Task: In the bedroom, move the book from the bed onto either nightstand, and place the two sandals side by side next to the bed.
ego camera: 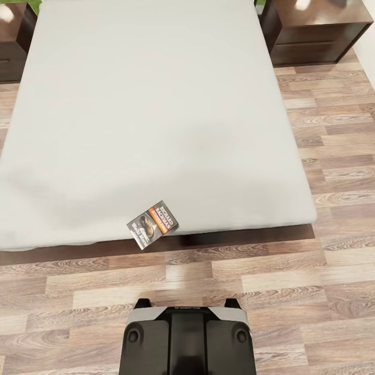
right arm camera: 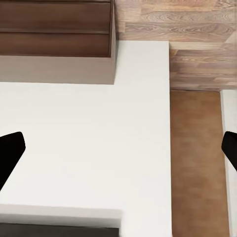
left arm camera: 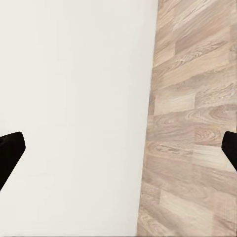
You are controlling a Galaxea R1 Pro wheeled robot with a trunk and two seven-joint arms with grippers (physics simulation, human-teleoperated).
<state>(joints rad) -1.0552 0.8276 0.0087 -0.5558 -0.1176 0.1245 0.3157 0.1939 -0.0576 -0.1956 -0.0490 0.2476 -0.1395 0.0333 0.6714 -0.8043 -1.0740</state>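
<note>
Where the bed (ego camera: 156, 104) ends, the book (ego camera: 152, 224) overhangs; both grippers (left arm camera: 118, 153) (right arm camera: 118, 153) spread wide, empty.

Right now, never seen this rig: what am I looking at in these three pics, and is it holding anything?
These are simulator renders from a wheeled two-armed robot. The big picture comes from its head camera, looking down: the dark shape at the bottom is the robot's own base, parked on the wood-plank floor at the foot of the bed. A small paperback book lies at the mattress's near edge, overhanging it slightly. Two dark nightstands flank the bed's far end. The other two pictures come from cameras on each wrist, looking past the fingertips. The left gripper and right gripper both have fingers spread wide with nothing between them, so nothing is held.
</note>
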